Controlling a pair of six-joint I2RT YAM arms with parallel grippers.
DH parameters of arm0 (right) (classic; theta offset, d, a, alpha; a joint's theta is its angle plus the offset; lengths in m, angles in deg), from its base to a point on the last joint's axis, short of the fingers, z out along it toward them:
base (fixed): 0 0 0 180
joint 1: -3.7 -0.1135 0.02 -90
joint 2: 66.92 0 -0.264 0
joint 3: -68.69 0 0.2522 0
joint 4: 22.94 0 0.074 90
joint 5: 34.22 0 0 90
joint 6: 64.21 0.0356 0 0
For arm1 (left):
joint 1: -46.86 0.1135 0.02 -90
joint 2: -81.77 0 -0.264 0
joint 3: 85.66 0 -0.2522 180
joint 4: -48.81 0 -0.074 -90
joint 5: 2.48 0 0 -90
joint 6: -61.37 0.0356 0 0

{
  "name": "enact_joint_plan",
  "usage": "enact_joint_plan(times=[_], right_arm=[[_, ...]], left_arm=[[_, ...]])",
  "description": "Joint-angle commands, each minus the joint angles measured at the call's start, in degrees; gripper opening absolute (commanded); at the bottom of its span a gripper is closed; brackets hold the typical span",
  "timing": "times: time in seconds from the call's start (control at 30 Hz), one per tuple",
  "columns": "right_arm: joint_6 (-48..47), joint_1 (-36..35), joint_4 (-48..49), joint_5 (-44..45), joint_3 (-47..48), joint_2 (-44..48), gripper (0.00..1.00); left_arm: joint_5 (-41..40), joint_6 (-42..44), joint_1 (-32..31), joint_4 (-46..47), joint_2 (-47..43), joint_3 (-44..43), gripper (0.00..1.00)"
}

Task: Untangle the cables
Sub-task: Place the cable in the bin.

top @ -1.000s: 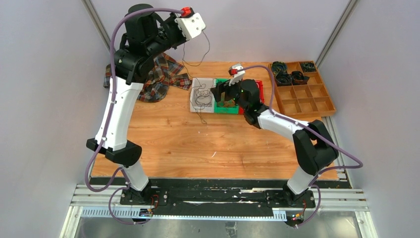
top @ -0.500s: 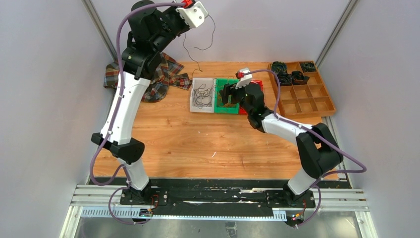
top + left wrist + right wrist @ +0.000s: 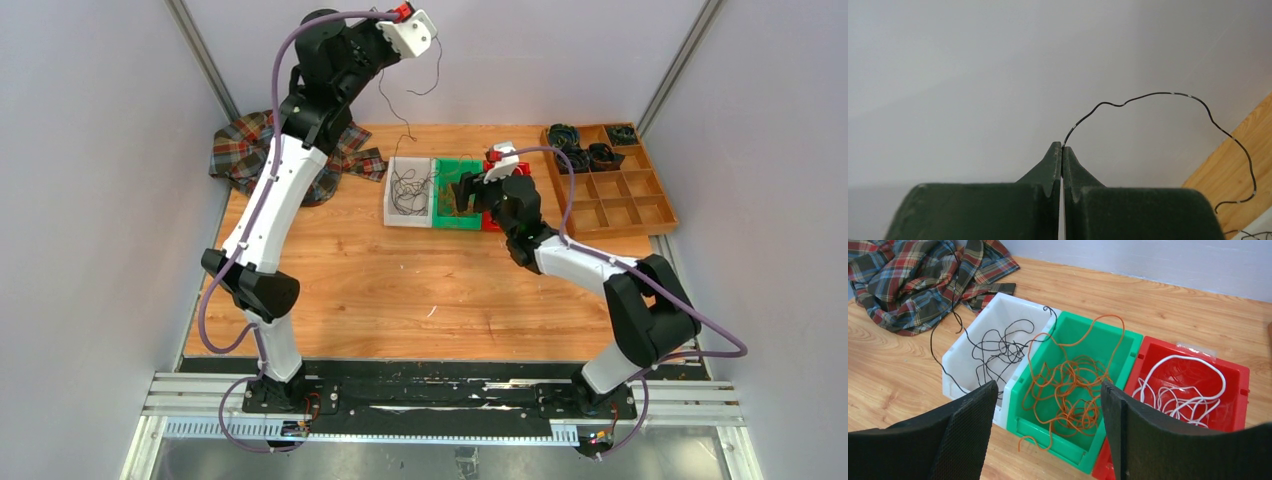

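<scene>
Pinching black cable (image 3: 1168,94) aloft, left gripper (image 3: 1062,150); plaid cloth (image 3: 913,285) beside white bin (image 3: 1024,303)

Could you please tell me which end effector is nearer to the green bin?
The right. The right end effector hovers open just above the green bin; the left end effector is lifted high, well away from it, shut on a black cable.

The spread right gripper (image 3: 1048,387) faces 3 touching bins: green bin (image 3: 1083,322) ahead, tangled with orange cable (image 3: 1068,385); white bin (image 3: 998,302) left, red bin (image 3: 1235,385) right.
</scene>
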Motion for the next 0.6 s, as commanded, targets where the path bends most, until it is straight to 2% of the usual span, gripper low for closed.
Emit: enact_joint_plan(times=[0.0, 0.1, 0.37, 0.57], right_arm=[[-0.66, 1.23, 2.90, 2.22, -2.23, 2.68, 0.75], [-1.03, 1.69, 2.91, 3.25, -3.62, 4.18, 0.74], [0.54, 4.16, 3.44, 4.75, -7.57, 8.13, 0.75], [1.72, 5.14, 3.45, 5.71, -9.41, 9.33, 0.74]], left_arm=[[-1.61, 1.36, -0.46, 4.08, 0.38, 3.11, 0.00], [-0.97, -0.45, -0.46, 1.57, 0.14, 5.63, 0.00], [1.51, -6.34, -0.46, 1.73, -4.18, 22.75, 0.00], [2.80, -8.64, -0.46, -0.38, -4.96, 28.83, 0.00]])
